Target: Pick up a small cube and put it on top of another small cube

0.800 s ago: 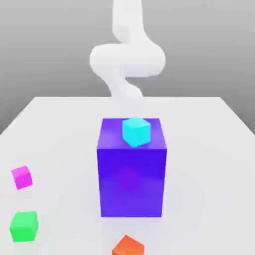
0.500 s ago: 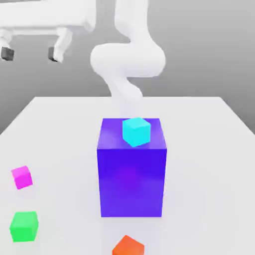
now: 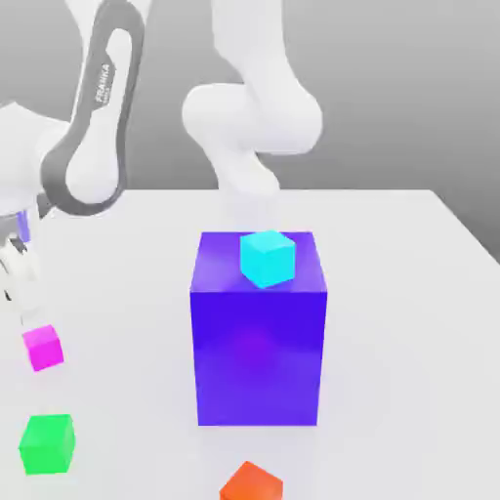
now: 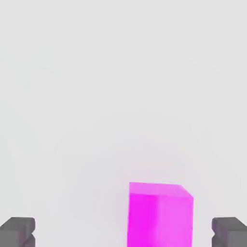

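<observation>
Table (image 3: 410, 293): white, flat, carrying every item listed below.

Blue block (image 3: 259, 332): large, upright, near the middle of the table in the exterior view.

Cyan cube (image 3: 267, 258): small, sat on top of the blue block, turned a little askew to the block's edges.

Magenta cube (image 3: 43, 348): small, lay on the table at the exterior view's left, well apart from the blue block. In the hand view the same magenta cube (image 4: 160, 214) stood between the two dark fingertips (image 4: 18, 231), nearer to one of them and touching neither.

Green cube (image 3: 47, 444): small, on the table nearer the camera than the magenta cube, at the exterior view's left.

Orange cube (image 3: 251, 483): small, on the table in front of the blue block, partly cut off by the edge of the exterior view.

Arm (image 3: 98, 117): white with a grey band, reached down at the exterior view's left.

Gripper (image 3: 18, 293): hung just above and beside the magenta cube, jaws spread wide apart, holding nothing.
</observation>
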